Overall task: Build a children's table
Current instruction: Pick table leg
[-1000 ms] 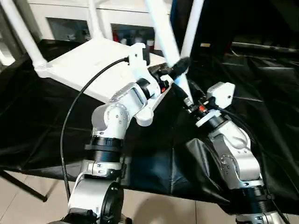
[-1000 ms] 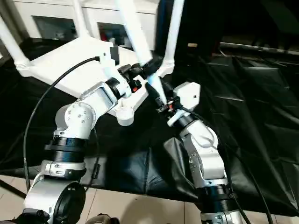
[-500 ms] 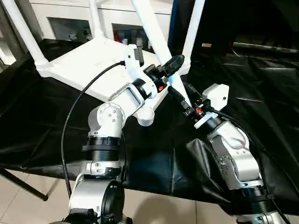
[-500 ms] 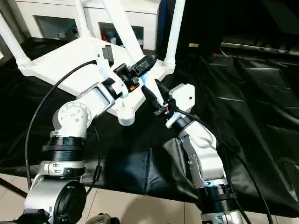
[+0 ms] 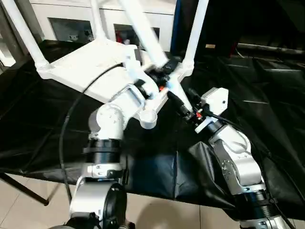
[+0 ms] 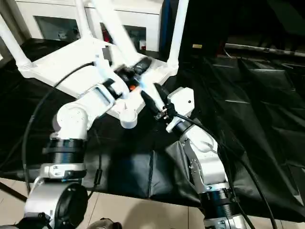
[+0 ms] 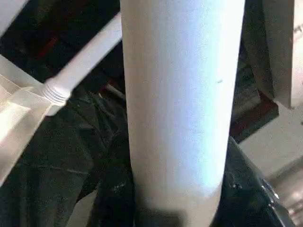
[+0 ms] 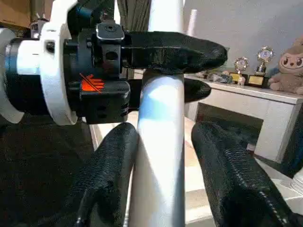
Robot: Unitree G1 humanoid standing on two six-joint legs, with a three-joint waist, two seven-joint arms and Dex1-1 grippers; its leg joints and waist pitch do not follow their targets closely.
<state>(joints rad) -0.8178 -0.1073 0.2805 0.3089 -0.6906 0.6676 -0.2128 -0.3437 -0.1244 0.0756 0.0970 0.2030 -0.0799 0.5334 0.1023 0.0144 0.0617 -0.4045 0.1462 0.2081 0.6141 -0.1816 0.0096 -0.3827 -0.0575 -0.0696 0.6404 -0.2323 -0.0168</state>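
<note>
- The children's table [image 5: 90, 67] lies upside down on the black-draped worktop [image 5: 43, 129], three legs already standing up from its corner sockets; the near socket [image 5: 148, 119] is open and waiting.
- The fourth leg [image 5: 143, 26] slants up and away from that corner, its lower part held just above the tabletop's edge.
- The left hand [image 8: 175, 71] is clenched round the leg, one finger above and one behind the tube; the right hand [image 8: 163, 156] sits just below it with fingers [image 8: 111, 161] straddling the leg (one seems to touch, the other stands slightly off), but it is still gripping rather than released.
- Handling, as a judgement: hollow plastic, light and stiff, but smooth and tapered, so it may slip or twist in a loose grip; best held low, near the thick end, where steering into the socket is easiest.
- Against half a second ago: the leg leans further toward the robot's left, the left hand has travelled with it toward the tabletop, and the right hand has followed a little.
</note>
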